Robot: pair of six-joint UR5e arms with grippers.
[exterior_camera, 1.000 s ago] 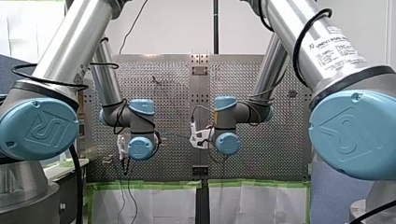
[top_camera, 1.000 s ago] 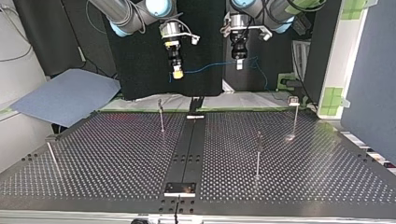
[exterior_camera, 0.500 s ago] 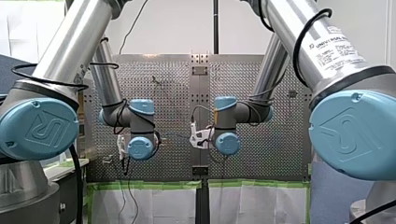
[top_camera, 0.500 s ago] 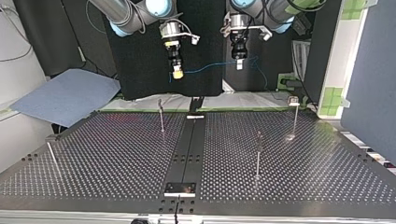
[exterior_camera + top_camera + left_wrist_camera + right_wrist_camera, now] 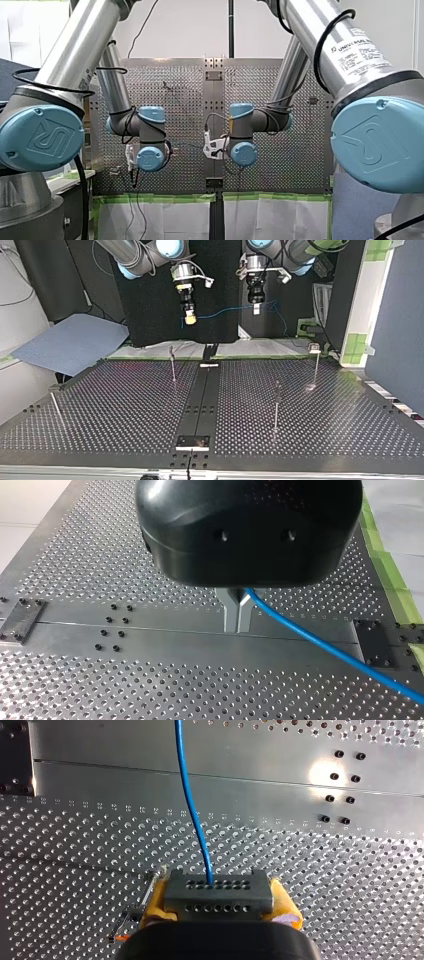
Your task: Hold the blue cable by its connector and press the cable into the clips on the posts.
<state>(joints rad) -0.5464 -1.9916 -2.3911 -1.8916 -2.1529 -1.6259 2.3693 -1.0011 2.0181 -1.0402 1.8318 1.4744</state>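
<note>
In the right wrist view my right gripper [image 5: 218,891] has its yellow pads [image 5: 155,896] shut on a dark grey connector [image 5: 235,896] with rows of holes. The blue cable [image 5: 189,795] runs out of it. In the left wrist view my left gripper [image 5: 237,628] has its metal fingers [image 5: 230,614] shut on the blue cable [image 5: 320,644], which trails off to one side. In the top view both grippers hang high behind the table, my right gripper [image 5: 190,318] and my left gripper [image 5: 255,309], with the cable [image 5: 225,311] strung between them. Thin posts [image 5: 172,362] [image 5: 276,405] [image 5: 315,365] stand on the table below.
Another thin post [image 5: 55,407] leans at the top view's left edge of the perforated table [image 5: 125,405]. A dark plate [image 5: 192,442] sits on the central rail near the front. A blue-grey sheet [image 5: 70,342] lies beyond the table's left corner.
</note>
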